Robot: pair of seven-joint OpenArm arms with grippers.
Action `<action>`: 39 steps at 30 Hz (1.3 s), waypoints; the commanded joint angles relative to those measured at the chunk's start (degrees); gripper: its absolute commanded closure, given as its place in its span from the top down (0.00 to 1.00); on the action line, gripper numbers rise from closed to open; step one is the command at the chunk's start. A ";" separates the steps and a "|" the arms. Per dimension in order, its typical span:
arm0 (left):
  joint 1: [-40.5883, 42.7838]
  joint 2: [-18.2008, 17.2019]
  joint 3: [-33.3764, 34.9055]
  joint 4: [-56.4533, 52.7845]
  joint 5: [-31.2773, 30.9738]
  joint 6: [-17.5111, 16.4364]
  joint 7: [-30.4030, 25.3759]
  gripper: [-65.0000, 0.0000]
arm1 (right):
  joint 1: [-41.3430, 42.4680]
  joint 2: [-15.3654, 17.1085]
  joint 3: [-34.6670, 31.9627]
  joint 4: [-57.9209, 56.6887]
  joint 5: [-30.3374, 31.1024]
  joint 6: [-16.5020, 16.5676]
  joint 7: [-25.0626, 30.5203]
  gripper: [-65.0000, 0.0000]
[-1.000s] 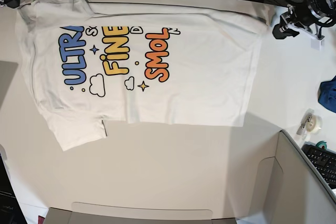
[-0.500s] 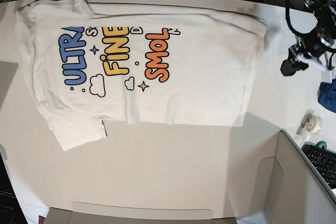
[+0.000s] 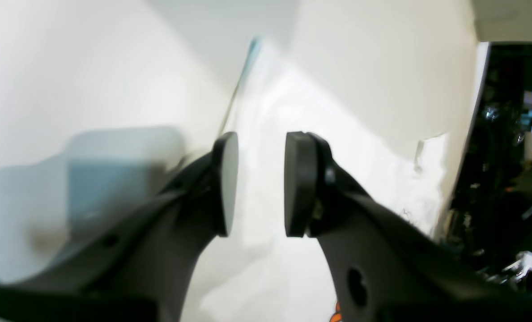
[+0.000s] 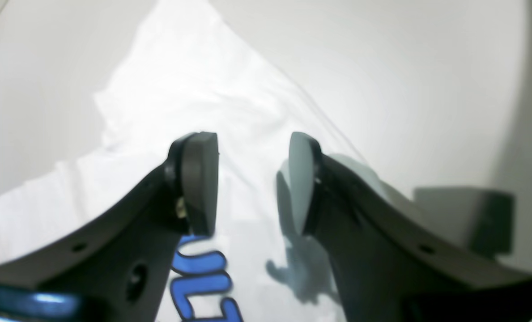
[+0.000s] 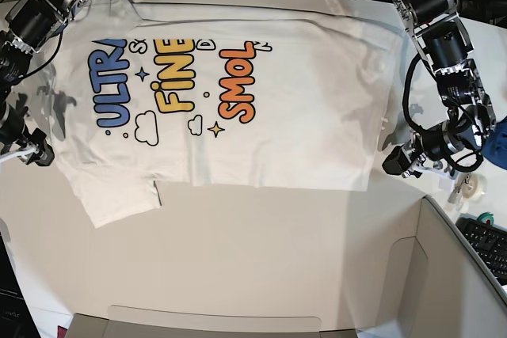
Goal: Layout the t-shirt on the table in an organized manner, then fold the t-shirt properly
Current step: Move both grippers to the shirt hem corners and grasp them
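On the table [image 5: 261, 251] the t-shirt [image 5: 317, 116] lay flat, print up, between the 2 arms. The left gripper [image 3: 261, 183] hung with its pads parted and nothing between them, the shirt's hem edge below and beyond. The right gripper [image 4: 252, 183] was likewise spread and empty, just above the sleeve end near the blue lettering [image 4: 203, 286].

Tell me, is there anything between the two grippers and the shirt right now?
Nothing visible. The right gripper hangs open above the t-shirt near its blue lettering, and the left gripper hangs open over the shirt's white edge on the table. Only bare cloth and tabletop show between each pair of pads.
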 commanded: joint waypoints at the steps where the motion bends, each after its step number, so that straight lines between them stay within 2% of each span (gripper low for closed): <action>1: -2.31 -1.92 0.96 -1.37 -0.09 -0.11 -1.80 0.27 | 2.45 1.29 -0.91 -0.02 1.08 0.49 0.92 0.40; 5: -3.45 -2.18 4.48 -8.84 0.61 -0.11 -7.77 0.27 | 5.18 1.20 -1.62 -3.10 1.08 0.49 0.92 0.40; 10: -3.36 -1.83 8.61 -11.48 0.52 -0.11 -11.03 0.27 | 6.05 1.20 -1.62 -3.89 1.08 0.49 0.92 0.40; 13: -3.36 -1.30 10.46 -11.57 0.35 -0.11 -11.73 0.27 | 6.14 0.41 -1.70 -3.89 0.99 0.49 1.01 0.40; 21: -4.24 2.83 12.30 -11.57 0.52 -0.11 -11.82 0.27 | 6.14 -0.38 -1.70 -8.20 1.08 0.49 1.01 0.40; 26: -5.12 2.83 12.92 -11.57 0.52 -0.11 -11.82 0.27 | 6.05 -0.47 -1.70 -8.28 1.08 0.49 1.01 0.40; 28: -5.12 2.83 12.83 -11.57 0.52 -0.11 -11.91 0.21 | 6.05 -0.47 -1.70 -8.28 1.08 0.49 1.01 0.40; 31: -5.03 2.83 12.92 -11.57 0.52 -0.11 -12.61 0.02 | 5.88 -0.47 -1.97 -8.37 0.99 0.49 2.42 0.40; 32: -4.95 2.83 12.92 -11.57 0.52 -0.11 -12.78 0.00 | 5.70 -0.47 -2.05 -8.37 0.99 0.49 3.74 0.40; 36: -4.86 2.74 12.92 -11.57 0.52 -0.11 -13.58 0.00 | 6.14 -0.29 -2.32 -12.77 0.99 0.49 7.69 0.40; 39: -4.68 2.74 12.92 -11.57 0.61 -0.11 -14.28 0.00 | 8.78 1.47 -6.54 -18.31 0.99 0.66 11.30 0.40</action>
